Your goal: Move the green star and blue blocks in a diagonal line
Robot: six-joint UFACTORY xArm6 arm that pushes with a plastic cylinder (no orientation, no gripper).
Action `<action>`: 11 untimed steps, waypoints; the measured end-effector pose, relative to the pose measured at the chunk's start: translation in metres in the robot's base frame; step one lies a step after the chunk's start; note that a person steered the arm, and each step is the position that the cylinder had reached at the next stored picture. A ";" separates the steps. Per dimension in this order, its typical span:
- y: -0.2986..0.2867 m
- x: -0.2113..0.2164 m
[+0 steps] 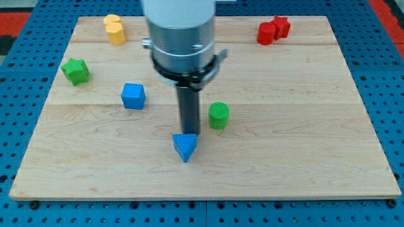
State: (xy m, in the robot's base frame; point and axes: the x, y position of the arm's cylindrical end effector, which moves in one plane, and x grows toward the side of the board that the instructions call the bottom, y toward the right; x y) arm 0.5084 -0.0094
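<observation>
The green star (76,70) lies near the board's left edge. A blue cube (133,96) sits to its right and a little lower. A blue triangular block (185,147) lies lower still, near the board's middle. My tip (189,133) is at the top edge of the blue triangular block, touching or almost touching it. The rod hangs from the grey arm body (181,38), which covers the top middle of the board.
A green cylinder (218,115) stands just right of the rod. Two yellow blocks (115,29) sit at the top left and two red blocks (273,30) at the top right. The wooden board (315,126) rests on a blue pegboard.
</observation>
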 end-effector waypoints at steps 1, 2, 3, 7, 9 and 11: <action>-0.004 0.017; -0.019 0.016; -0.011 -0.009; -0.094 -0.126; -0.178 -0.105; -0.129 -0.099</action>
State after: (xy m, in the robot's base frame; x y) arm 0.4095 -0.1384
